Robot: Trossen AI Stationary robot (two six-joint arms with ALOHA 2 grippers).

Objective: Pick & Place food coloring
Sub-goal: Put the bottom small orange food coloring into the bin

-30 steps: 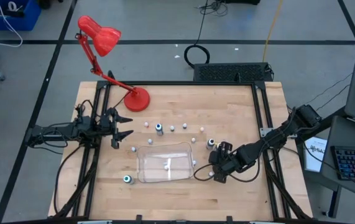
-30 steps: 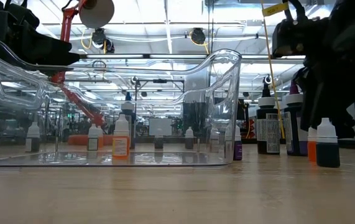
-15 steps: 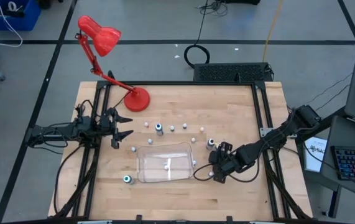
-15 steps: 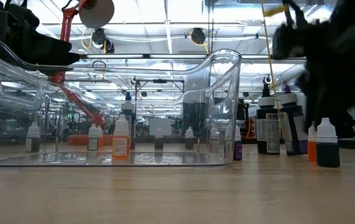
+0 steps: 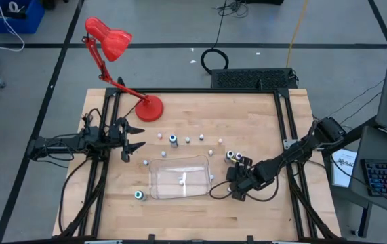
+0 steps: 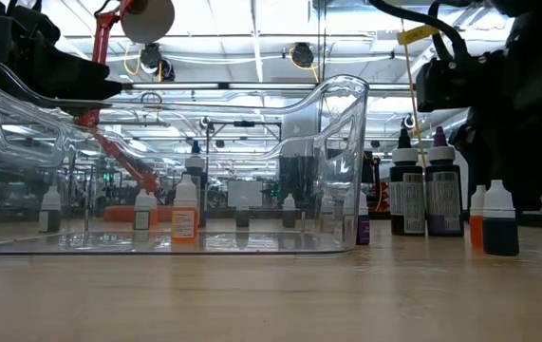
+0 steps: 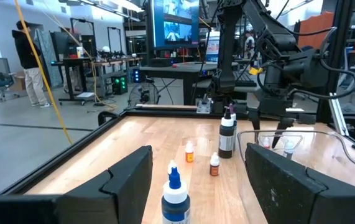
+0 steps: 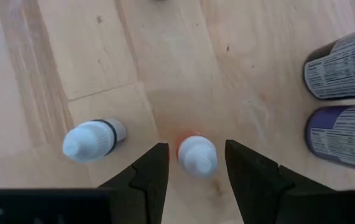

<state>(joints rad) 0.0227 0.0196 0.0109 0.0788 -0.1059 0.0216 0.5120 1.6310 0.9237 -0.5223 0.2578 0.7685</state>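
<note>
We see our right gripper [image 5: 236, 192] low over the wooden table [image 5: 261, 122], near its right edge and just right of the clear rectangular plastic tray [image 5: 179, 177]; its two dark fingers [image 8: 147, 171] stand apart, one on each side of a tiny orange-bodied, white-capped dropper bottle [image 8: 196, 154], with a gap showing on both sides, so nothing is grasped; a second small white-capped bottle with a dark band [image 8: 94, 138] stands just beside it on the bare wood, and two larger dark bottles with printed labels [image 8: 342, 62] stand a little further off; in the low view these two tall bottles [image 6: 427, 191] rise beside the dark gripper, with a small orange bottle and a dark-bodied white-capped one [image 6: 499, 219] in front.

Our left gripper [image 5: 131, 138] hangs over the table's left edge, well apart from the tray, its fingers [image 7: 127, 180] spread wide and empty; a blue-tipped white bottle [image 7: 175, 198] stands between them ahead.

One small bottle [image 5: 181, 181] sits inside the tray; a teal-capped one [image 5: 139, 195] stands near the tray's front left corner; several more tiny bottles [image 5: 188, 139] are scattered behind the tray towards the table's middle; a red desk lamp [image 5: 115, 54] stands at the back left corner.
</note>
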